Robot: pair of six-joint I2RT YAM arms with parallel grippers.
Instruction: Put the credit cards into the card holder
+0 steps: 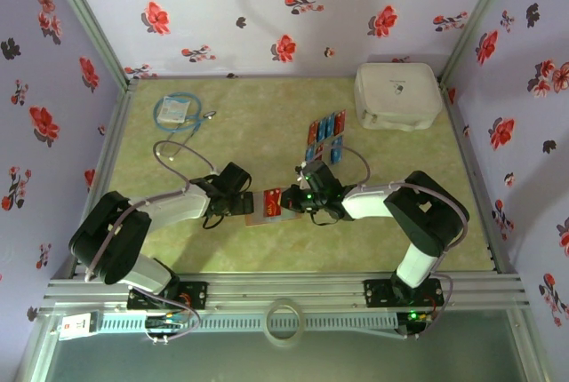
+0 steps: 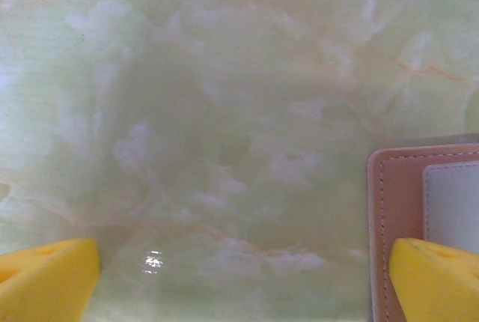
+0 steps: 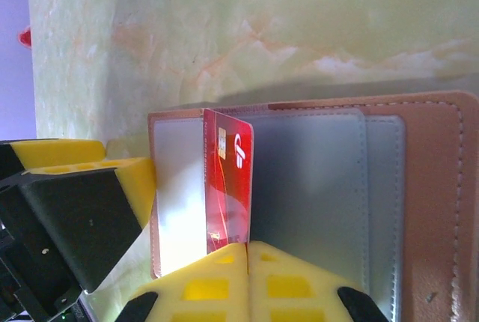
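Carrying everything: the counter (image 1: 267, 115), pale green and marbled, walled in flowered paper.
White box: the white box (image 1: 397, 95) sits at the far right corner, well apart from the work.
Left tool: the left tool (image 2: 243, 277) hangs low with its jaws spread wide and holds nothing. One yellow finger overlaps the wallet's corner; I cannot tell whether it presses down.
Right tool: the right tool (image 3: 247, 254) is closed tight, pinching the red card by one end.
Wallet: the wallet (image 3: 426, 210) lies open and flat near the middle of the counter, between the two tools, with its greyish clear pockets facing up.
Spare cards: the spare cards (image 1: 325, 136), red and blue, lie in a row just beyond the right tool.
Red card: the red card (image 3: 228, 180) stands on edge over the clear pockets, close to the line between two of them. Whether its edge has entered a pocket is not clear.
Step in hand: probably feeding the first card into a pocket.
Next move: tip the card flatter, catch the pocket mouth with its leading edge and slide it under. The wallet should be held down so it does not skid. The row of cards waits.
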